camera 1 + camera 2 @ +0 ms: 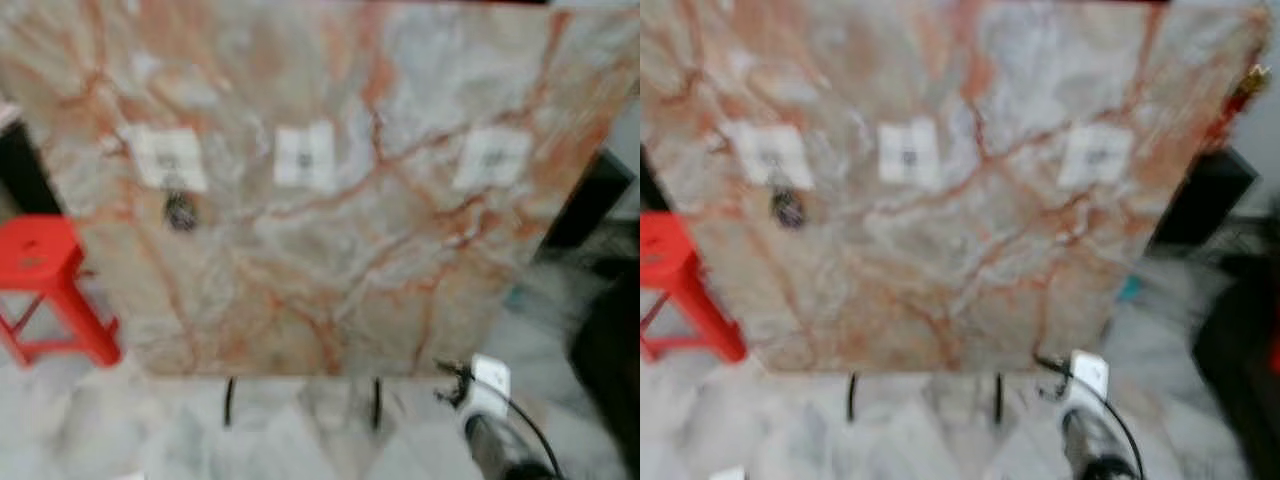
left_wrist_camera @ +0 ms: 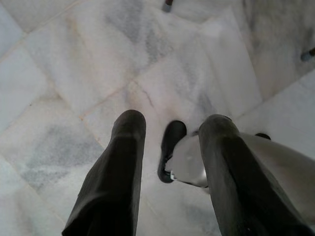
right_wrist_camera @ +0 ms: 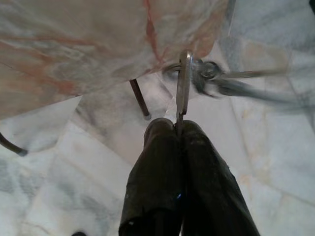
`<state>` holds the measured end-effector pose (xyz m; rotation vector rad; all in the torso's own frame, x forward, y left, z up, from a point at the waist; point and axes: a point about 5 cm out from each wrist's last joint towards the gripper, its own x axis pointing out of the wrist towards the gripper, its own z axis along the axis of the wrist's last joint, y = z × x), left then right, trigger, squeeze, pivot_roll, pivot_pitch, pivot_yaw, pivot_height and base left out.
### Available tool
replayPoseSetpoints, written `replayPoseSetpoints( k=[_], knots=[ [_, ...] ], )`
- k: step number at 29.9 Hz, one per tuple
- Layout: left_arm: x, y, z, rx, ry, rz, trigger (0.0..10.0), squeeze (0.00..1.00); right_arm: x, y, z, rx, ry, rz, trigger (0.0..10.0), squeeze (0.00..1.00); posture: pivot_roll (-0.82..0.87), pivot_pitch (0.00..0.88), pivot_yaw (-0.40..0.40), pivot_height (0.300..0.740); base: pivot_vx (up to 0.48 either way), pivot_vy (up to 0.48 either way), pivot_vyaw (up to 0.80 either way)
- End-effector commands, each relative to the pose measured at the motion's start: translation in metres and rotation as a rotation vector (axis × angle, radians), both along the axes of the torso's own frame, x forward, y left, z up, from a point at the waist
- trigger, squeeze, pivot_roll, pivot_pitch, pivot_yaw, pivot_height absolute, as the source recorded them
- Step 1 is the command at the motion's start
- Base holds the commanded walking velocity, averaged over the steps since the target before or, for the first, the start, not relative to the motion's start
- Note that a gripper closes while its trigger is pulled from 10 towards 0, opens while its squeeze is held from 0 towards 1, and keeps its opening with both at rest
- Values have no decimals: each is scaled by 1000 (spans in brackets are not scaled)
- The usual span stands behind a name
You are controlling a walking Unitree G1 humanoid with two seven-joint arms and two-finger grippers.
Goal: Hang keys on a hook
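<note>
Your right gripper (image 3: 178, 129) has its fingers pinched tight on a metal key ring (image 3: 184, 83), keys (image 3: 231, 83) dangling blurred beyond it, low near the marble board's (image 1: 320, 250) bottom right corner. Three white adhesive hooks (image 1: 305, 157) sit high on the board; the left one (image 1: 167, 158) already carries something dark. The left gripper (image 2: 172, 147) hangs idle, fingers wide, over the floor. Your grip is thin: swing fast and the ring could twist out or miss the hook.

Right gripper (image 3: 178, 129) fingers pressed together, arm low at the right, left gripper (image 2: 170, 129) fingers spread, pointing downward
</note>
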<state>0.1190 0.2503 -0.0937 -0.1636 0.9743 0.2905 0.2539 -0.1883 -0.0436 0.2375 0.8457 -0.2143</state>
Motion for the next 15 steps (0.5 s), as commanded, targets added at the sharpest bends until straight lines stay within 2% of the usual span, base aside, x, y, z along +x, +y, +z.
replayPoseSetpoints(
  k=[1,2,8,11,15],
  knots=[
    [3,-14,-3,-7,26,-35,10000,0,6,-8,6,-9,-41,-13,10000,0,151,0,-35,740,0,337,-781],
    [4,-18,-4,-10,27,-38,10000,0,9,-6,9,-27,-57,20,10000,0,151,0,-35,740,0,334,0],
    [5,-32,-7,-19,34,-49,10000,0,22,-6,20,-54,-125,46,10000,0,141,0,-31,740,0,316,0],
    [5,-32,-7,-18,35,-52,10000,0,26,-6,23,-69,-143,70,10000,0,139,0,-31,740,0,309,0],
    [6,-20,-4,-4,33,-47,10000,0,41,-7,38,-104,-228,84,10000,0,138,0,-32,740,0,307,0]
  ],
)
